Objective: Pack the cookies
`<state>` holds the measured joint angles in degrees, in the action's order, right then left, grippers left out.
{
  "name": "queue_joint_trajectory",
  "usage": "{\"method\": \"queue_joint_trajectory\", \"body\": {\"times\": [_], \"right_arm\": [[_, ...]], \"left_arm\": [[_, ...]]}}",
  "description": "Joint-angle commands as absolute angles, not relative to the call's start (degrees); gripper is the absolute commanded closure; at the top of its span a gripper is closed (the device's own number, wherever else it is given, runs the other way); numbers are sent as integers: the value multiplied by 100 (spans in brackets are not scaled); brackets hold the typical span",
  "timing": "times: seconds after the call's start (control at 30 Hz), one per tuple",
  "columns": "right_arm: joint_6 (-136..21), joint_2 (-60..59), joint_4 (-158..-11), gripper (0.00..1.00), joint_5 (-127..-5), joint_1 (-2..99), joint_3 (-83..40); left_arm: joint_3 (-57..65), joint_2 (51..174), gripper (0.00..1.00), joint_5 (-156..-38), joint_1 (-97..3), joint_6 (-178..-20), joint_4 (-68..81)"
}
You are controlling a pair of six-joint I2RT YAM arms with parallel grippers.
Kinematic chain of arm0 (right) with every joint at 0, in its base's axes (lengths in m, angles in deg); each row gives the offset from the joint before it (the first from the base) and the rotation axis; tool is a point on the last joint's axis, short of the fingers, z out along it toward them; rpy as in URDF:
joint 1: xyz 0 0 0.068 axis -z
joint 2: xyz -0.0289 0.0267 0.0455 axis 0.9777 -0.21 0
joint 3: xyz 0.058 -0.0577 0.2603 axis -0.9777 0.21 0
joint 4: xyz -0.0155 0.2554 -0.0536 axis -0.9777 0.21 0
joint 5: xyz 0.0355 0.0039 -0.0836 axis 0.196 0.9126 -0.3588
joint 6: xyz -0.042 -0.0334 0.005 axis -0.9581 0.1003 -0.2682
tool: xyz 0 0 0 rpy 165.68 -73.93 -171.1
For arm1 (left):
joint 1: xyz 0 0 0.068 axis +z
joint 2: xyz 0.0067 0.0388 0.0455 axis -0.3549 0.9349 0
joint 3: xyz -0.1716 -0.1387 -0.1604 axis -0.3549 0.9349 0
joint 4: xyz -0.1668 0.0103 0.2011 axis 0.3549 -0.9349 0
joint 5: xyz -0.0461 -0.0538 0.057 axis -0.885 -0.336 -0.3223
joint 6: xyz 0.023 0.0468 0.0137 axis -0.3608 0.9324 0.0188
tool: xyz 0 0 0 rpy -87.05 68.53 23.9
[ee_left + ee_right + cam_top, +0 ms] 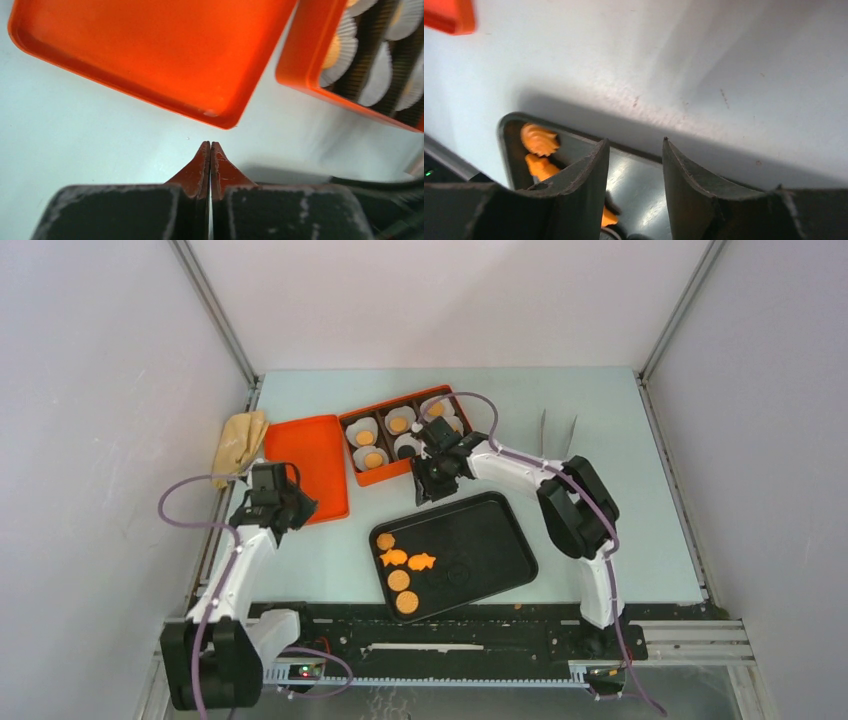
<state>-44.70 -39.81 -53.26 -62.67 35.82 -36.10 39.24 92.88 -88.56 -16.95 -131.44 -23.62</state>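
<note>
Five flat orange cookies [399, 580], two fish-shaped.

Top view: the right arm [457, 446] covers the near-right compartment of the orange box [383, 477]; contents unreadable. Right wrist view: the lower edge cuts off the black tray [634, 182], and one finger of the right gripper [634, 147] hides part of the cookies [540, 140]. Left wrist view: the cup liners [346, 47] are blurred.

No text, label, brand, number or sign can be read anywhere
</note>
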Motion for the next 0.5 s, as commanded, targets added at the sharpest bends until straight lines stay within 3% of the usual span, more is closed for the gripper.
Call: {"method": "queue_joint_trajectory", "body": {"times": [0.0, 0.47], "right_arm": [[-4550, -2966, -5531, 49, -6160, 3490, -3650], [-4582, -1222, -5334, 50, -6005, 3739, -3077]], "left_arm": [[3606, 9961, 100, -8112, -2017, -13170, -2156], [2776, 12653, 100, -7775, -2559, -13344, -1660]]}}
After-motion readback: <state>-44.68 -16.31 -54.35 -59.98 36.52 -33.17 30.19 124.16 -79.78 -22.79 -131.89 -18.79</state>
